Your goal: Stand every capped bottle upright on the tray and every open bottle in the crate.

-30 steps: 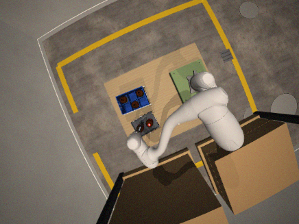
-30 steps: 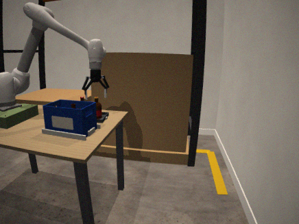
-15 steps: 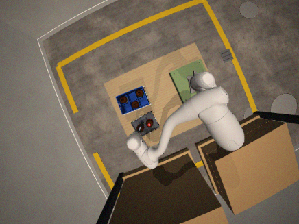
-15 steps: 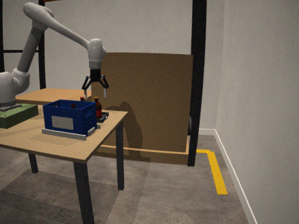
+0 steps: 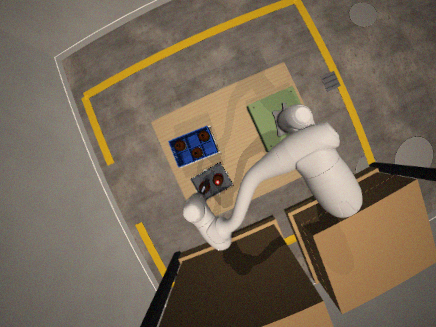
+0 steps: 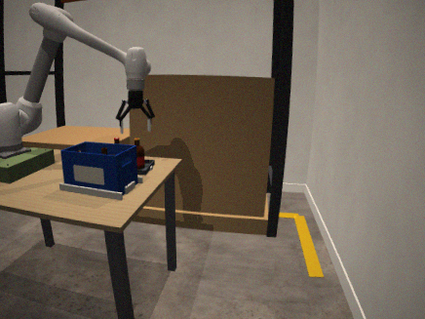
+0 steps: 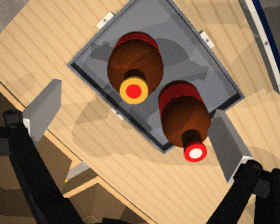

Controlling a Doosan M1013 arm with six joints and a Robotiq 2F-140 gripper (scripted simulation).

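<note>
- The gripper hung in the air with its fingers spread wide, pointing down, above the far side of the table.
- The blue crate stood upright on the table, a pale label on its side and pale strips along its foot.
- Just behind it, a brown bottle stood upright on the dark tray.
- A red bottle top showed above the crate's rim.
- The arm reached over from the green base plate.

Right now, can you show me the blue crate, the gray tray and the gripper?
Blue crate [image 5: 187,138] [image 6: 99,167]: top, a divider; exterior, front wall.
Gray tray [image 7: 175,55]: wrist, bare floor.
Gripper [image 6: 135,128]: exterior, between its fingertips.
</note>
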